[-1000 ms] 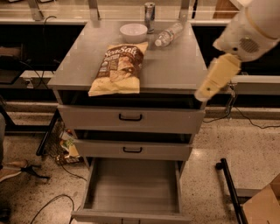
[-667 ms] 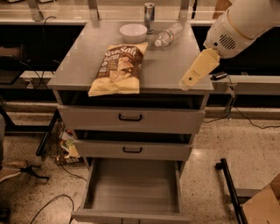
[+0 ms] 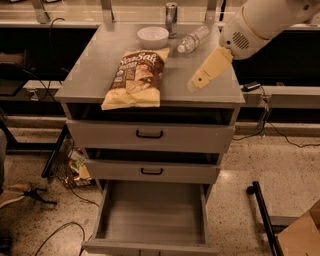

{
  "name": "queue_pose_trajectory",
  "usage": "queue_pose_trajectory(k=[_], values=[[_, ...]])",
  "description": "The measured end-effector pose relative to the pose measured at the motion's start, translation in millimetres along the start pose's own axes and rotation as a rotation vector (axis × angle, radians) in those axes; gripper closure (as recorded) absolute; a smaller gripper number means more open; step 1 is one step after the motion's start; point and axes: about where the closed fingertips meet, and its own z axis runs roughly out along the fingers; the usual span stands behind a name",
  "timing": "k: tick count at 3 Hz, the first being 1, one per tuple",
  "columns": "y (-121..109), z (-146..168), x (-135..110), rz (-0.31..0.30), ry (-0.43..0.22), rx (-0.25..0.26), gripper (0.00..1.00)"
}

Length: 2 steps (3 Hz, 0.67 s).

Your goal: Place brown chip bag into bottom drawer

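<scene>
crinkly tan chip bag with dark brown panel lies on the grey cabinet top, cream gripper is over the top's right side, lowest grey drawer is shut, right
No: the camera view shows the lowest grey drawer pulled open. The rest holds: the crinkly tan chip bag lies on the grey cabinet top, and the cream gripper is over the top's right side, apart from the bag.

3 drawers are being counted: 1 bottom drawer (image 3: 150,220), 2 handled drawers (image 3: 100,136) (image 3: 115,171). 1 bag (image 3: 135,80), 1 bowl (image 3: 153,36), 1 can (image 3: 171,12) and 1 bottle (image 3: 192,40) are being shown. 1 gripper (image 3: 196,84) is being held above the cabinet's (image 3: 95,65) right side.
</scene>
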Motion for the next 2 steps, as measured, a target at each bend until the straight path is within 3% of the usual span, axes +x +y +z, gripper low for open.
queue_pose_trajectory(k=[2], values=[[-15.6,83.2,-87.8,0.201,-0.060,-0.061,0.00]])
